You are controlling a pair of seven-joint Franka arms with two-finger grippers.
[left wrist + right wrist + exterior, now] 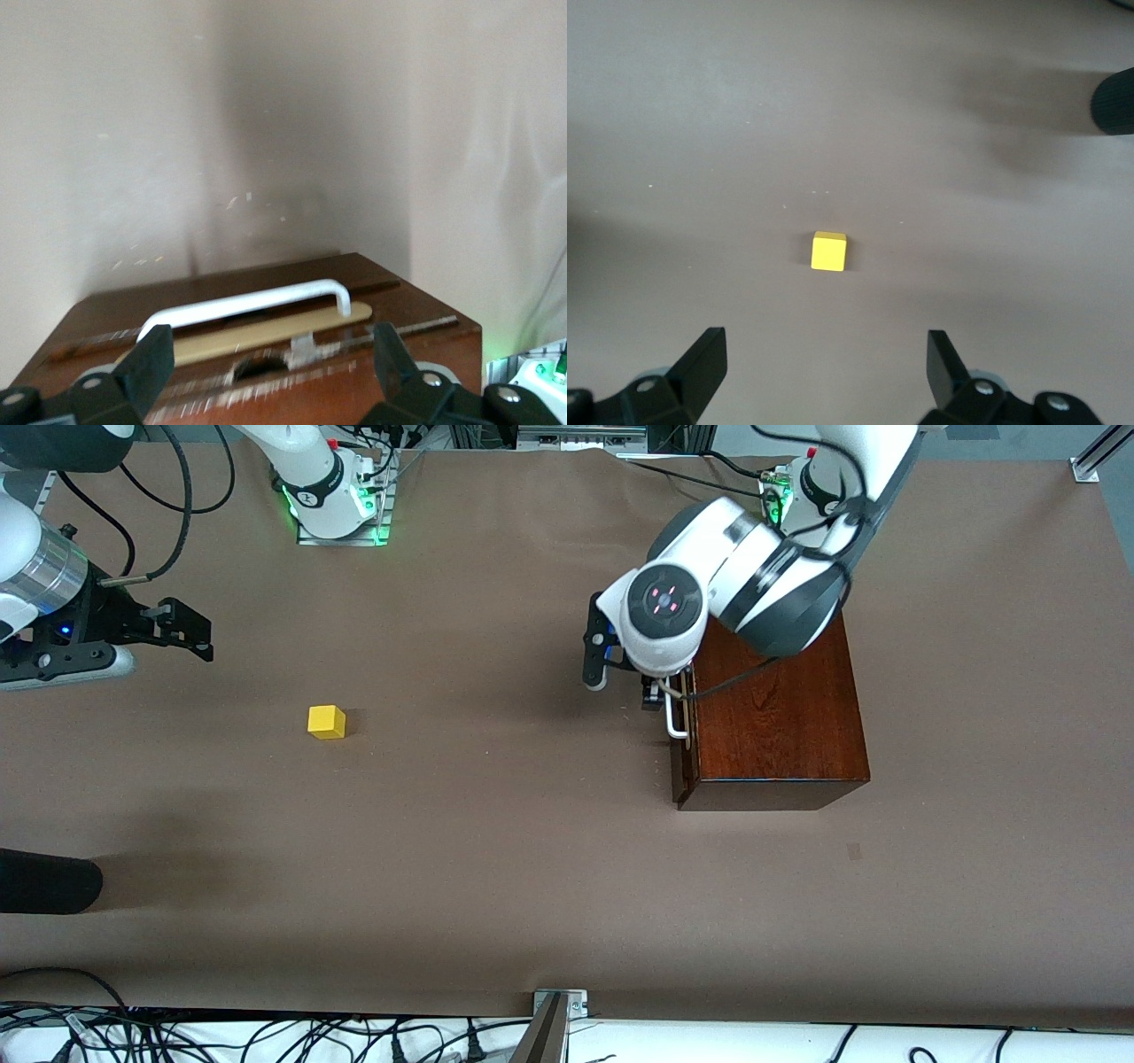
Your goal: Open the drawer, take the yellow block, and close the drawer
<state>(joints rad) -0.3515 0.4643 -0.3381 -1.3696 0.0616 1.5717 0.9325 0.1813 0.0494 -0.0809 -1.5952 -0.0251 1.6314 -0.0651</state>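
Observation:
The dark reddish-brown wooden box (780, 717) stands toward the left arm's end of the table. Its drawer's white bar handle (677, 716) faces the table's middle. In the left wrist view the handle (248, 305) lies above a thin pale strip of the drawer (266, 332). My left gripper (657, 691) is open just above the handle, touching nothing; its fingers (151, 363) stand wide apart. The yellow block (326, 722) sits on the bare table toward the right arm's end. My right gripper (190, 633) is open and empty, hovering over the table; the block (828, 251) shows in its wrist view.
A black rounded object (44, 881) pokes in at the table's edge toward the right arm's end, nearer the front camera than the block. A metal bracket (558, 1005) sits at the table's front edge. The arm bases stand along the back.

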